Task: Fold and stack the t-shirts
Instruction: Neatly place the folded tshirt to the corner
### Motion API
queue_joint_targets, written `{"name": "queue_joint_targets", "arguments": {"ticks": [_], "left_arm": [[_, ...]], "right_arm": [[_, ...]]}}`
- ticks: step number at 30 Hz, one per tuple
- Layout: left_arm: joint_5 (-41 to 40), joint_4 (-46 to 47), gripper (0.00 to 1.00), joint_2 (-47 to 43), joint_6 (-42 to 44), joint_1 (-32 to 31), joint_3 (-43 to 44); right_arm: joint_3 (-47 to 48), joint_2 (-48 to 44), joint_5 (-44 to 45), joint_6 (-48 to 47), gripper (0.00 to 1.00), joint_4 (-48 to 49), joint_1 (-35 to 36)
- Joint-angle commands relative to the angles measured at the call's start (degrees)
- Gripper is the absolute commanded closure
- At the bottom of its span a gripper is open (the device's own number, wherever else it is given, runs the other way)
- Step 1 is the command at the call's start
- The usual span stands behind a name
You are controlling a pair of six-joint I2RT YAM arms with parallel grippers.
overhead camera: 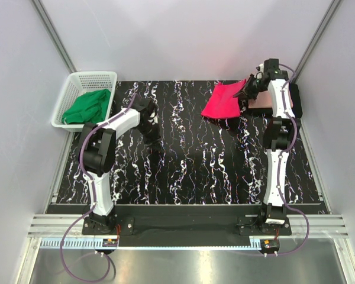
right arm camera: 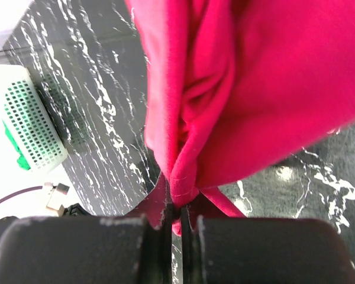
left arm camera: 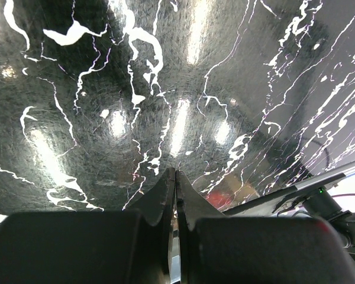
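Hanging bunched from the right tool [overhead camera: 247, 92], the crimson-pink t-shirt [overhead camera: 222, 102] sits at the far right of the worktop [overhead camera: 195, 160], with its lower edge trailing down toward the black, white-veined surface. From the right wrist view the right tool [right arm camera: 175, 204] is clenched on a gathered fold of the crimson-pink t-shirt [right arm camera: 254, 89], and the cloth spills away from the fingers in deep creases. Just to the right of it, partly under the right arm, lies the salmon-pink t-shirt [overhead camera: 259, 104], flat and folded. The left tool [overhead camera: 151, 135] is well apart, over the bare middle-left of the worktop, pointing down; in its wrist view the left tool [left arm camera: 175, 180] has its fingers pressed together with nothing between them. At the far left corner stands a white basket [overhead camera: 77, 80] holding a green cloth [overhead camera: 89, 106]
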Motion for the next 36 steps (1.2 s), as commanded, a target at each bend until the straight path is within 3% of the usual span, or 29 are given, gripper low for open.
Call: {"name": "queue_joint_targets", "arguments": {"ticks": [1,36], "left_arm": [[1.89,1.09,0.95,0.7,0.12,-0.31,0.71],[3.03,1.26,0.96,3.43,-1.82,-2.07,4.67]], "right_arm": [[0.6,-6.55,1.39,-1.37,1.0,0.81,-1.0],[4.99,-6.72,7.71,-1.29,1.0,1.25,-6.45]]}}
